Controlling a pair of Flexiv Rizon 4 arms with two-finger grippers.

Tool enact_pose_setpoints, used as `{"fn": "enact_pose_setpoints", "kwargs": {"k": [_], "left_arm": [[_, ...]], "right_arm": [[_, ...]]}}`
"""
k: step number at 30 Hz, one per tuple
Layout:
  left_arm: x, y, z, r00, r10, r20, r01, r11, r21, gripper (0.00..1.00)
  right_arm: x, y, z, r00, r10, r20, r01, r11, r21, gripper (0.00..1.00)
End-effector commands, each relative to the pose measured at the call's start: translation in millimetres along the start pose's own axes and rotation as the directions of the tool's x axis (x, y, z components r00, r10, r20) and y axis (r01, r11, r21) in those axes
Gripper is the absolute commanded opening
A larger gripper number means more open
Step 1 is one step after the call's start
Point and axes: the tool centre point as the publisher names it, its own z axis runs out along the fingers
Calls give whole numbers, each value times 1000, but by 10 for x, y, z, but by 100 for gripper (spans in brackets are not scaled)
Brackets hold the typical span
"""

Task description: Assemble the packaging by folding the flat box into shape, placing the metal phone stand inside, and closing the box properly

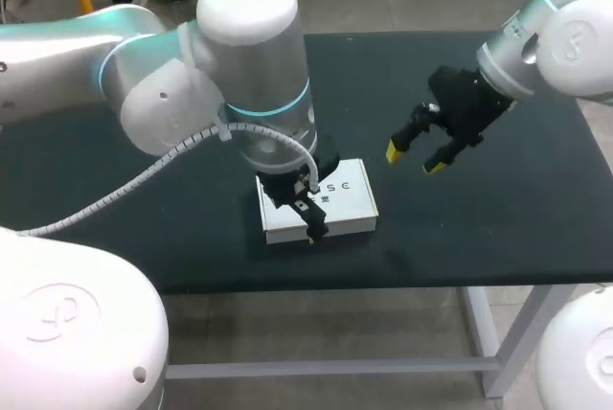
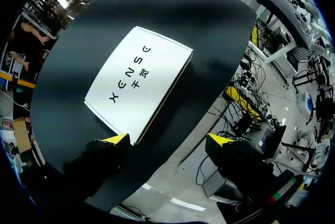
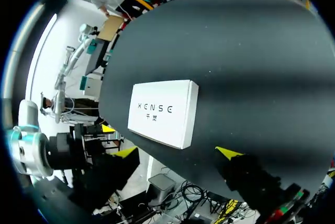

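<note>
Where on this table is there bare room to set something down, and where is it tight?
Bare table runs from the white box to the right edge, in front of the right gripper, and along the far edge behind the box. Crowded: the box's front corner, where the left gripper hangs.

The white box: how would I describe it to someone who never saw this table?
Find the dark table; near its front edge, under the left gripper, lies the white box. Flat and closed, with dark lettering on top, it is the only thing lying on that dark surface.
</note>
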Motion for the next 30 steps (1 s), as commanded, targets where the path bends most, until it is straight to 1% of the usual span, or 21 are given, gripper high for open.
{"fn": "enact_pose_setpoints", "kwargs": {"k": [1, 2, 3, 4, 5, 6, 8, 10, 11, 13, 16, 18, 19, 20, 21, 22, 23, 25, 27, 28, 30], "left_arm": [[46, -56, 39, 1000, -20, 4, 20, 997, -72, 100], [83, -45, 62, 999, -41, 9, 41, 996, -78, 100], [95, -21, 53, 994, -108, -4, 108, 993, -50, 100], [132, 3, 44, 993, -112, -20, 111, 993, -42, 100], [158, 27, 36, 989, -140, -39, 139, 990, -31, 100], [177, 46, 26, 982, -185, -45, 184, 983, -18, 100], [234, 93, 22, 971, -233, -60, 233, 972, -11, 100], [290, 133, 25, 957, -283, -58, 283, 959, 0, 100], [327, 151, 25, 951, -302, -69, 303, 953, 6, 100], [399, 175, 30, 941, -333, -52, 334, 942, 11, 100], [489, 192, 58, 917, -398, -25, 399, 917, 20, 100], [529, 187, 84, 910, -414, -25, 415, 910, 22, 100], [554, 185, 102, 900, -436, -13, 436, 899, 21, 100], [572, 179, 119, 891, -454, -5, 454, 891, 27, 100], [590, 172, 130, 893, -450, -16, 450, 893, 24, 100], [616, 162, 147, 890, -456, -19, 457, 889, 22, 100], [634, 148, 164, 878, -479, -7, 479, 877, 29, 100], [680, 118, 222, 870, -494, -16, 494, 869, 30, 100], [709, 108, 284, 838, -545, 15, 544, 837, 52, 100], [733, 104, 313, 846, -533, -10, 533, 845, 45, 100], [786, 88, 371, 826, -564, 18, 562, 825, 64, 100]], "right_arm": [[-3, -49, -4, 1000, -1, 2, 1, 996, -91, 100], [-97, -57, -28, 999, -14, -40, 10, 995, -102, 100], [-170, -70, -68, 999, -15, -44, 9, 990, -138, 100], [-229, -83, -107, 998, -35, -50, 26, 985, -171, 100], [-264, -91, -146, 996, -67, -53, 55, 979, -199, 100], [-295, -100, -181, 996, -89, -26, 80, 970, -228, 100], [-359, -114, -258, 988, -156, -7, 149, 951, -272, 100], [-401, -110, -336, 981, -193, 26, 191, 928, -321, 100], [-423, -116, -373, 974, -225, 35, 224, 913, -341, 100], [-477, -117, -443, 961, -268, 71, 274, 882, -384, 100], [-566, -144, -503, 927, -347, 141, 373, 817, -440, 100], [-640, -153, -523, 899, -390, 198, 437, 772, -462, 100], [-670, -159, -517, 884, -413, 221, 467, 748, -471, 100], [-718, -151, -524, 874, -425, 236, 485, 733, -476, 100], [-777, -138, -534, 862, -442, 246, 505, 720, -476, 100], [-838, -117, -543, 859, -449, 245, 510, 718, -474, 100], [-838, -117, -543, 859, -449, 245, 510, 718, -474, 100], [-838, -117, -543, 859, -449, 245, 510, 718, -474, 100], [-838, -117, -543, 859, -449, 245, 510, 718, -474, 100], [-838, -117, -543, 859, -449, 245, 510, 718, -474, 100], [-838, -117, -543, 859, -449, 245, 510, 718, -474, 100]]}}
